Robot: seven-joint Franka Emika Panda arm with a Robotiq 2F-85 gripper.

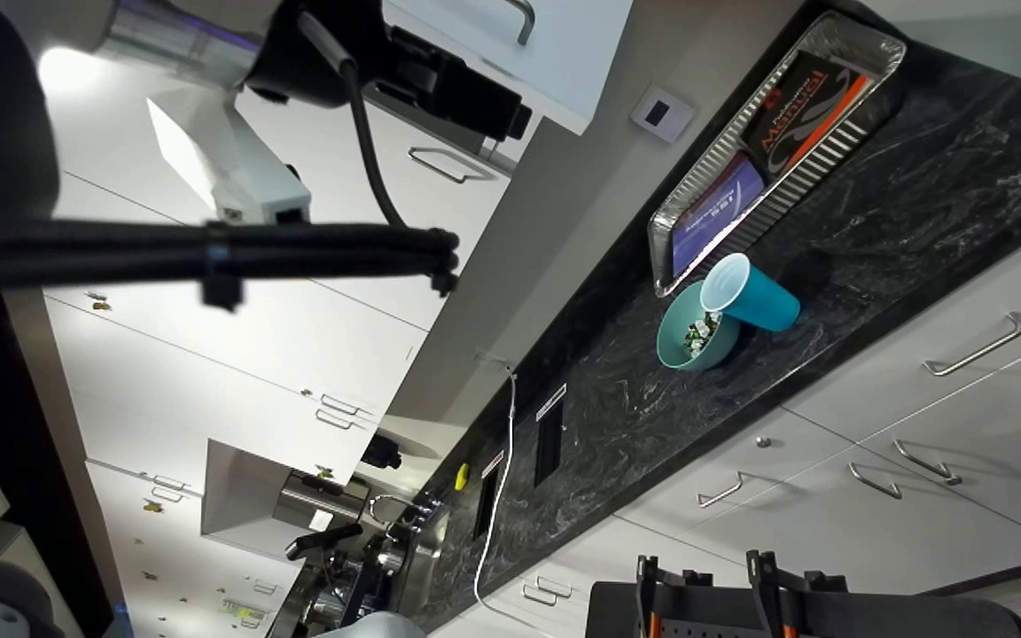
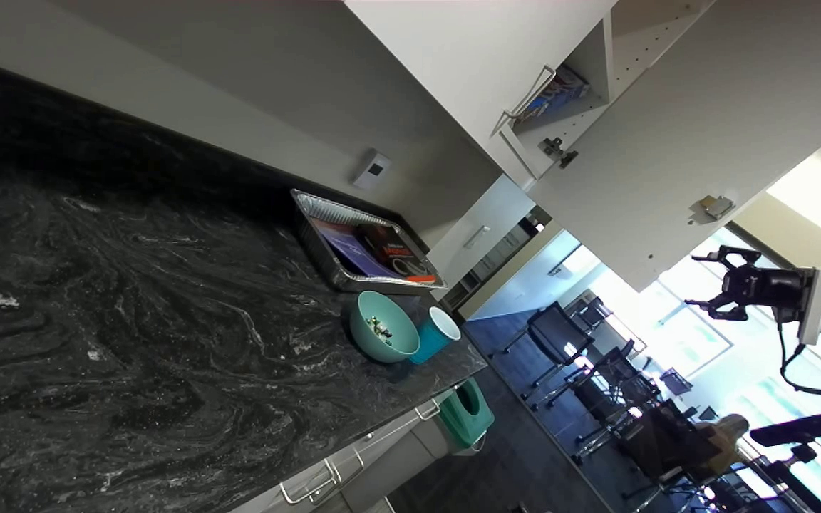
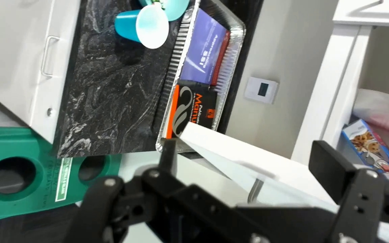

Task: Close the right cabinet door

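Harsh white light floods the windows (image 2: 767,388), bleaching their detail, while the chairs (image 2: 559,333) nearby look nearly black. The right cabinet door (image 2: 703,135) shows me a dull, shaded inner face; the cup (image 1: 754,294) drops a shadow on the desk (image 1: 927,213). Close up, the cable bundle (image 1: 315,255) is fuzzy.

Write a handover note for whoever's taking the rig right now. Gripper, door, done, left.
Gripper: open, holding nothing; beside the door's free edge in an exterior view. Contact with the door can't be told.
Right cabinet door: swung open, inner face showing in that view; the cabinet stands exposed, a blue box inside.
Done: closing not yet achieved.
Left: swing the door fully shut. Pushing on its outer face, the side with the handle, probably works best.
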